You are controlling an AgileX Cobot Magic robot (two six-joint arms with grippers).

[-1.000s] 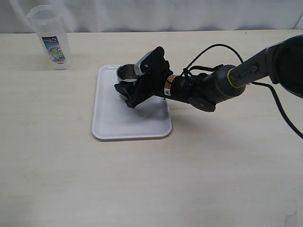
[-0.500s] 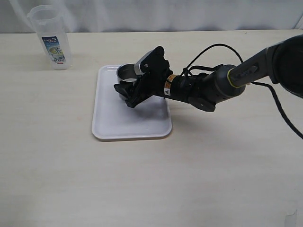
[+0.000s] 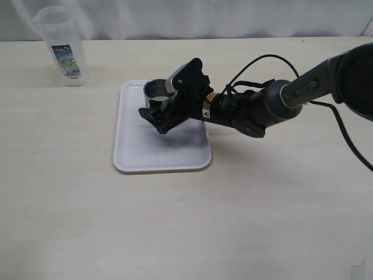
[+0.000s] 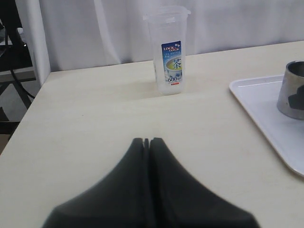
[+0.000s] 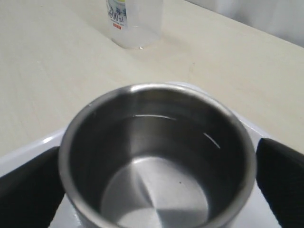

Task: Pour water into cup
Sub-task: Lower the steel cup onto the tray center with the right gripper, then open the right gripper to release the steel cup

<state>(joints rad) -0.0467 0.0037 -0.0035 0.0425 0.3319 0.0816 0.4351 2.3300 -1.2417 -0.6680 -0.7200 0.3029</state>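
right pincer [image 5: 156,187] astride cup [image 5: 152,137], tray [image 3: 145,154], table [image 3: 116,221]

Right gripper [image 3: 152,118] spread wide, angled downward; left gripper [image 4: 146,141] closed

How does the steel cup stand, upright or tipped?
Upright: the cup sits base-down on the white tray, mouth facing up.

Pale wood table [image 3: 262,204]; white curtain [image 3: 204,17] behind.
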